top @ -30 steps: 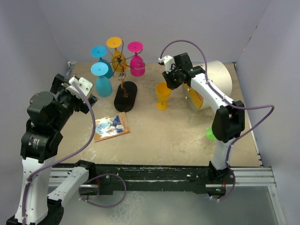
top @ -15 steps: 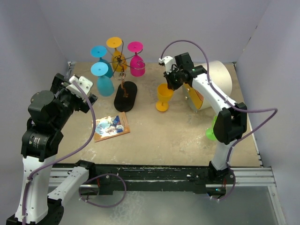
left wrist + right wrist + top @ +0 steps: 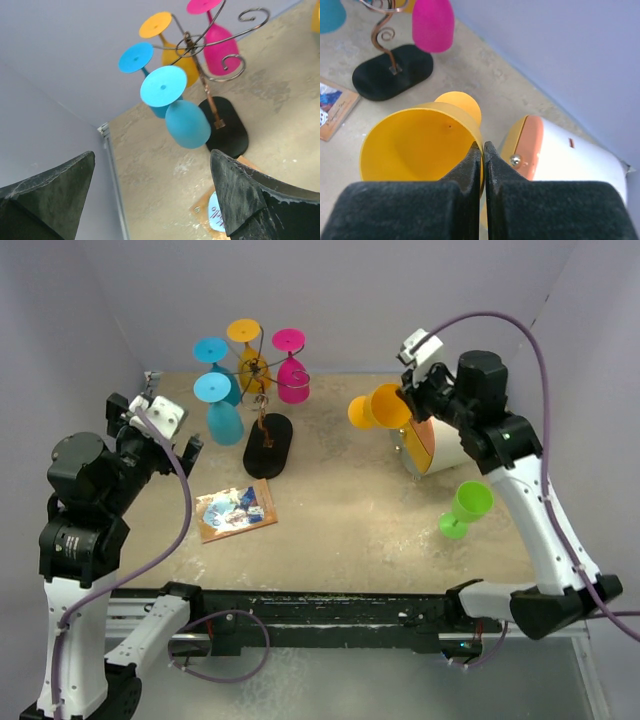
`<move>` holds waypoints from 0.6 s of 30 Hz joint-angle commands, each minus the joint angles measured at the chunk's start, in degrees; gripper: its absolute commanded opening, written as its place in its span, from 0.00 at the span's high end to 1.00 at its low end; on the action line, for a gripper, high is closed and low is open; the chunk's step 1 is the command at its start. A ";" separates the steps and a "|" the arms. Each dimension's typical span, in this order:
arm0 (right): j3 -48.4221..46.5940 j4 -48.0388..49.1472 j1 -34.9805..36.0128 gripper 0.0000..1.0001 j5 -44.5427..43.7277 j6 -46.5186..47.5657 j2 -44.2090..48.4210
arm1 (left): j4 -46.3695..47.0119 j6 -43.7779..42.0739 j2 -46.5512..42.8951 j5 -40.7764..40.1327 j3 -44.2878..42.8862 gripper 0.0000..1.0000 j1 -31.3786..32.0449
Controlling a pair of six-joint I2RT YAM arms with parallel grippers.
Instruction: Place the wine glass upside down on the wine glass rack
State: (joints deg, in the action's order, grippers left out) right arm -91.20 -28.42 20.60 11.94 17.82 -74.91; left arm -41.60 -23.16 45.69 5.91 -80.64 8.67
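The right pincer (image 3: 483, 149) is clamped on the rim of the orange wine glass (image 3: 420, 150), its fingers pressed almost together with only the thin wall of the bowl between them. The left pincer (image 3: 152, 155) stands wide apart and holds nothing, hovering over the left edge of the counter (image 3: 340, 520) and facing the rack.

The orange wine glass is in the air over the far right part of the counter, just in front of the white canister (image 3: 455, 420) that lies on its side. The glass is tipped sideways, with its round foot pointing left towards the rack and the mouth of the bowl towards the pincer. It is well apart from the wine glass rack (image 3: 263, 422), which stands near the far left corner on its black oval base. Two blue glasses (image 3: 222, 423), an orange one (image 3: 243, 330) and a pink one (image 3: 293, 380) hang on the rack upside down.

A second ago the orange wine glass stood upright on the counter just right of the rack's base, with the right pincer partly open at its rim. Since then the pincer has closed, and the arm has risen and swung right, carrying the glass. The green glass (image 3: 465, 508) near the right edge, then half hidden by the arm, now shows whole. The left arm has hardly moved. A picture card (image 3: 238, 512) lies towards the near left.
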 commanded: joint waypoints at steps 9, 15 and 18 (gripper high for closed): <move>-0.61 10.89 -0.39 1.00 5.41 -1.78 10.35 | 5.91 13.65 5.27 20.02 -5.18 0.04 -0.84; -1.22 15.17 -0.30 1.00 11.01 -8.36 9.68 | 8.54 20.73 9.38 25.17 -8.77 0.06 -0.84; -1.96 16.76 -0.30 1.00 14.49 -12.90 9.09 | 10.99 26.85 11.59 27.61 -9.58 0.06 -0.84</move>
State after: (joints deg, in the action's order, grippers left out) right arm -90.76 -18.37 20.23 20.36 11.81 -66.02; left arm -36.60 -5.78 55.61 27.81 -87.22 8.25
